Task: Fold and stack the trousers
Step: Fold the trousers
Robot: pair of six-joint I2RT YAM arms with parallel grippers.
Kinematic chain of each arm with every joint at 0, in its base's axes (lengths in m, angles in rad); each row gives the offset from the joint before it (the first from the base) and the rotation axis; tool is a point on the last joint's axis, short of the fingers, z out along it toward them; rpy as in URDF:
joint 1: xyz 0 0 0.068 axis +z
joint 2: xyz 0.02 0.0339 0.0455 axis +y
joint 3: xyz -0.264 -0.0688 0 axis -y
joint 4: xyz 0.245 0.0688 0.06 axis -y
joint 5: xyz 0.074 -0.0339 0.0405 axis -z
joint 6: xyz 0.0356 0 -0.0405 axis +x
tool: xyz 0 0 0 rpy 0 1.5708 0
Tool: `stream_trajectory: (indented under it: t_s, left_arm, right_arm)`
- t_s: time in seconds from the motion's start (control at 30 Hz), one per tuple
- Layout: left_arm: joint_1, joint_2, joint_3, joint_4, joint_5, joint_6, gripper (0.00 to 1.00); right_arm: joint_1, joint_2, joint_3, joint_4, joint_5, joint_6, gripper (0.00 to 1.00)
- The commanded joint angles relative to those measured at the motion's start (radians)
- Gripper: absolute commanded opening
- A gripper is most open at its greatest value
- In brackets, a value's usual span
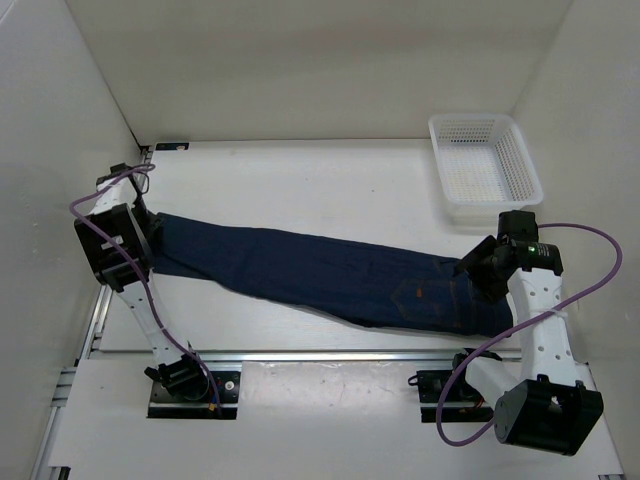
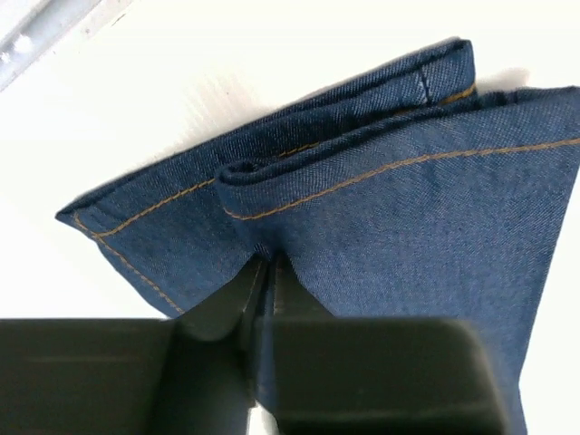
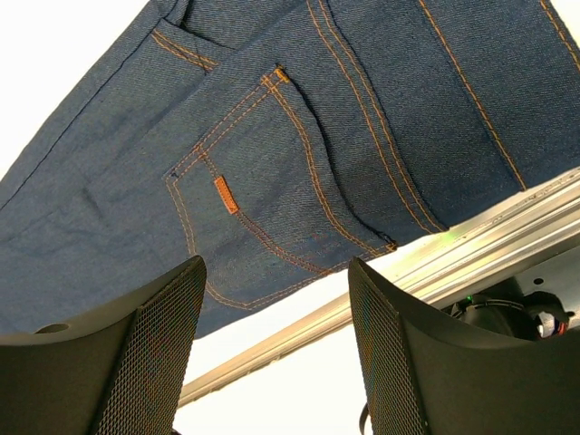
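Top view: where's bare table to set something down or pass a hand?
Biggest free patch: the table beyond the trousers, bounded by the back wall and the basket. A narrower wedge sits between the trousers and the near rail, left of centre. Crowded: both trouser ends, where the left gripper pinches the hems and the right gripper hovers open.

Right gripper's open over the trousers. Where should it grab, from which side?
I'd take the waist end of the trousers, beside the back pocket, coming down from the right. They lie flat lengthwise, the left gripper pinches the hems, and the waist lies free.
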Motion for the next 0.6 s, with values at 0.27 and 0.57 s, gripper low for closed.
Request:
stream_trajectory:
  t_s: [0.27,0.57]
  left_arm:
    - [0.012,-0.141,0.12,-0.095,-0.106,0.0,0.1]
    - [0.046,-0.231,0.113,-0.204,-0.128,0.0,0.1]
  right_arm:
    - [-0.004,0.001,-0.001,0.012,-0.014,-0.021,0.69]
    - [-0.004,-0.008,-0.01,0.012,-0.014,-0.03,0.69]
